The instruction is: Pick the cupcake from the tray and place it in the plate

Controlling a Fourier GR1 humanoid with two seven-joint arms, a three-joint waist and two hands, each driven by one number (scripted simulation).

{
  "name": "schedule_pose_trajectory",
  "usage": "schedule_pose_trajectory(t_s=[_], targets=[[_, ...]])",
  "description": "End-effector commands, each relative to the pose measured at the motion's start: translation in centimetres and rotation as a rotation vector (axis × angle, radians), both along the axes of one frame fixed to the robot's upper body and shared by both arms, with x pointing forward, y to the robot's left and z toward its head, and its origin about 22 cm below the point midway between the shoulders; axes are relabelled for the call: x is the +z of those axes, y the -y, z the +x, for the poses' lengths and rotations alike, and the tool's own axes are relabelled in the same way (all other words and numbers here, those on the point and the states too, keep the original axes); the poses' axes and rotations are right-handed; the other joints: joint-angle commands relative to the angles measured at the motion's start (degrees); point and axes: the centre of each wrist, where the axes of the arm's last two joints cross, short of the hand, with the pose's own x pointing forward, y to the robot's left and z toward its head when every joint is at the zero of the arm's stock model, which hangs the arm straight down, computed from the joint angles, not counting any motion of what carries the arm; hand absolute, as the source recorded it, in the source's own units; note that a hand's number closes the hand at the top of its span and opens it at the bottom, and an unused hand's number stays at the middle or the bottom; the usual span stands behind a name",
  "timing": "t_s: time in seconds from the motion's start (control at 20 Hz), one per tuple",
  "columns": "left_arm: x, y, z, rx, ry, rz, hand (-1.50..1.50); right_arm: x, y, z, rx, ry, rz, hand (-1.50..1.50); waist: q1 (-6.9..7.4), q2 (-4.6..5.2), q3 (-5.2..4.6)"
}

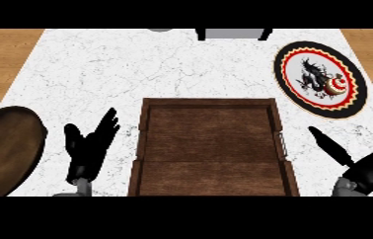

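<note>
**A:** Item one: location of the cupcake (336,86)?

**B:** From where I stand, a small red-and-white object rests on the plate (290,64), on the right-hand part of its face, close to the rim. I read it as the cupcake, though it is too small for me to be sure. It touches neither hand.

**A:** Plate position?

**B:** On the white marble bench (109,70), far right. It has a dark rim with a red and cream band, and a white centre with a black figure. It lies beyond the tray's far right corner and apart from it.

**A:** Tray?

**B:** The brown wooden tray (211,139) sits at the centre of the bench, between the two hands. Its near end runs out of view at the lower edge.

**A:** Left hand, finger state?

**B:** The left hand (86,151) is just left of the tray. Its fingers (109,122) are straight and spread, pointing away from the robot, and hold nothing.

**A:** Right hand?

**B:** The right hand (358,173) is at the lower right, beside the tray and nearer than the plate. It reaches long and straight up and to the left, uncurled, with nothing in its grasp.

**A:** Other items?

**B:** A brown round dish (18,144) is cut by the left edge, near the left hand. A grey object (229,33) stands at the far edge of the bench.
</note>
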Motion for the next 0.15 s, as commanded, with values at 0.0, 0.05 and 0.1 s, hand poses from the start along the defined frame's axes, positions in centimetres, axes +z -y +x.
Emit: schedule_pose_trajectory(t_s=[0.0,0.05,0.1], targets=[[-1.1,0.1,0.6,-0.013,-0.001,-0.009,0.0,1.1,-3.6,-1.2,0.009,-0.002,0.027,-1.5,-0.02,0.05,-0.01],[-1.4,-0.6,-0.4,0.014,-0.002,-0.003,0.0,-1.1,-1.6,-2.4,-0.013,-0.03,0.011,-1.5,0.12,0.08,0.02],[0.3,0.5,-2.0,0.006,-0.01,-0.008,0.0,0.6,-2.6,-2.0,-0.004,-0.02,0.002,-1.5,0.23,0.03,0.02]])
